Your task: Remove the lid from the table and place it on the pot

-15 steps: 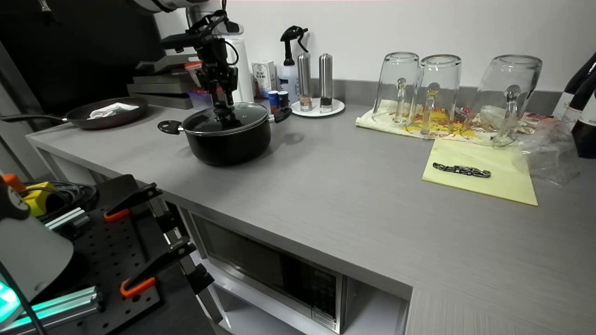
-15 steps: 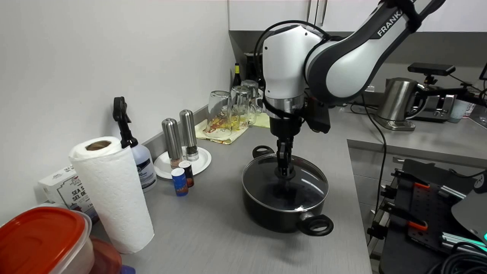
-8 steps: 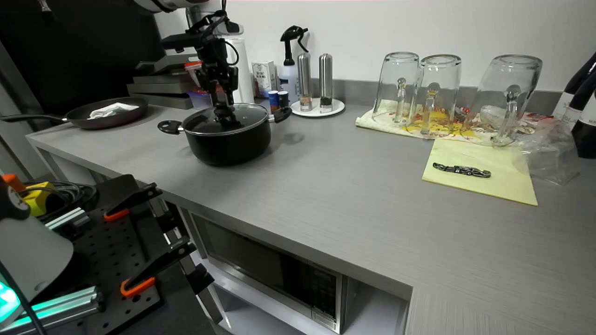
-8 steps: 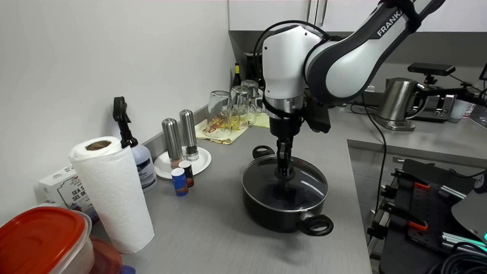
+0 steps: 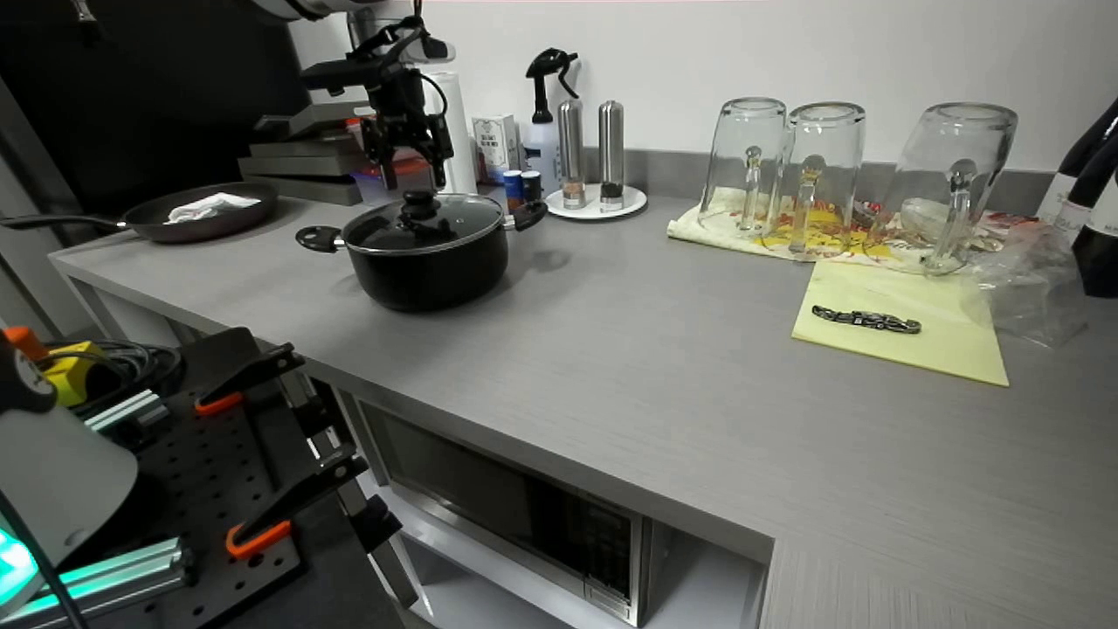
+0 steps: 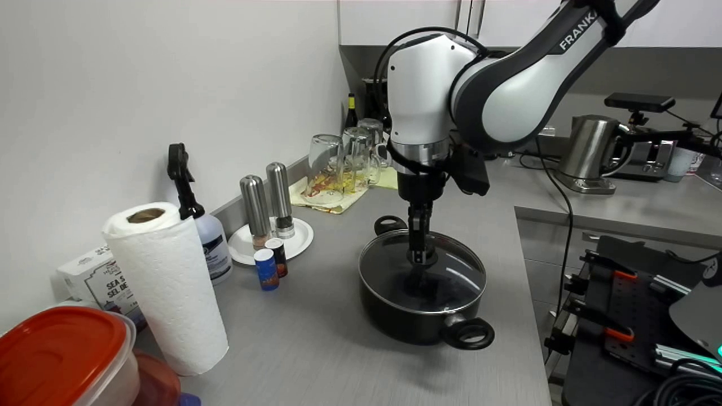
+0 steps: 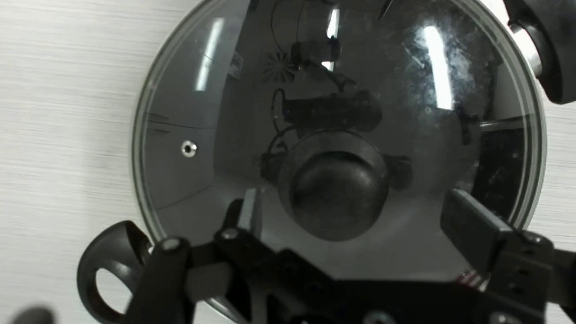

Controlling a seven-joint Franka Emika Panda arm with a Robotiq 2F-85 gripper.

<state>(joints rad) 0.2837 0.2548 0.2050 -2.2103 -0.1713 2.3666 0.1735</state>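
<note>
The round glass lid (image 5: 476, 218) with its black centre knob (image 5: 420, 206) lies on the black pot (image 5: 437, 284), its rim meeting the pot's rim all around. The pot stands on the grey table (image 5: 655, 393). My gripper (image 5: 414, 179) hangs just above the lid, its fingers spread wide to either side of the knob. In the wrist view the open gripper (image 7: 353, 207) has the knob between its pads, with a gap on each side. An exterior view shows the gripper (image 6: 418, 258) edge-on, partly in front of the knob.
Two steel mills on a white plate (image 5: 631, 208), small shakers, a spray bottle (image 5: 543, 148) and a paper towel roll (image 6: 169, 293) stand along the wall. A frying pan (image 5: 144, 223) lies beyond the pot. Upturned glass mugs (image 5: 742, 175) and a yellow sheet (image 5: 926, 349) are farther along.
My gripper has let go of the lid's knob, opened wide and risen slightly. The lid and pot have stayed in place.
</note>
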